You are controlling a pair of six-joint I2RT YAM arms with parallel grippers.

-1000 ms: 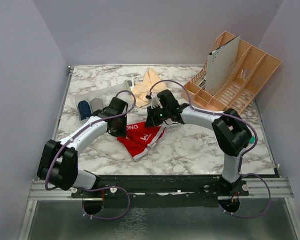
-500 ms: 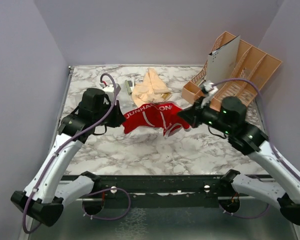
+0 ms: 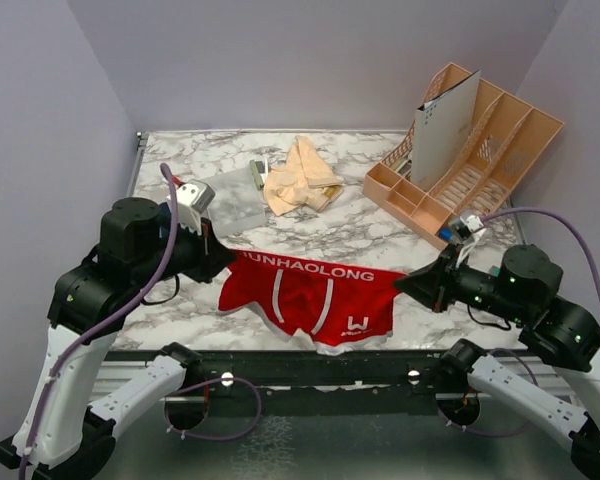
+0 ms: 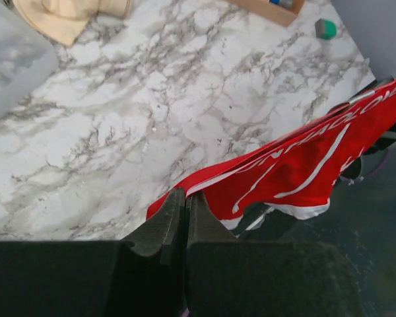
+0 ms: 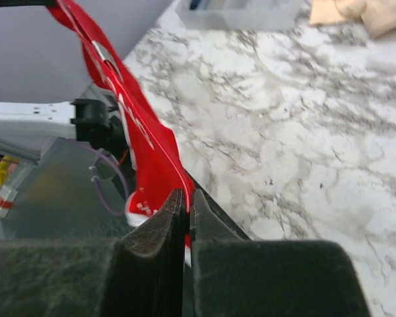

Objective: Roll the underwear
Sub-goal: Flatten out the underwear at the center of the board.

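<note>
**Stretched Wide, Ready to Lay Flat**

Pulling the red underwear (image 3: 310, 295) out to full width by its white-lettered waistband, one corner to each side. Held over the near edge of the worktop (image 3: 380, 235), seemingly clear of the marble, with the lower hem drooping toward the front rail.

Clenched on the left corner of the waistband with the left tool (image 3: 223, 262). Seen from that wrist: red cloth nipped at the very tips of the closed fingers. Clenched likewise on the right corner with the right tool (image 3: 408, 288), a thin red edge caught between the tips.

Gripped at opposite ends most likely to take out folds and present a flat, straight-edged piece, as needed for a tight bundle later.

Farther back, well apart from the red piece: peach underwear (image 3: 300, 180) in a loose heap, not yet rolled, just beside a clear plastic tray (image 3: 230, 200). At the right rear: an orange divided rack (image 3: 480, 150), tilted, with a white card standing in it.

Judged partway through the task, with two pieces already rolled. Next, probably, releasing it onto the marble. Risk: so shallow a pinch, easy to lose a corner under more pull.
</note>
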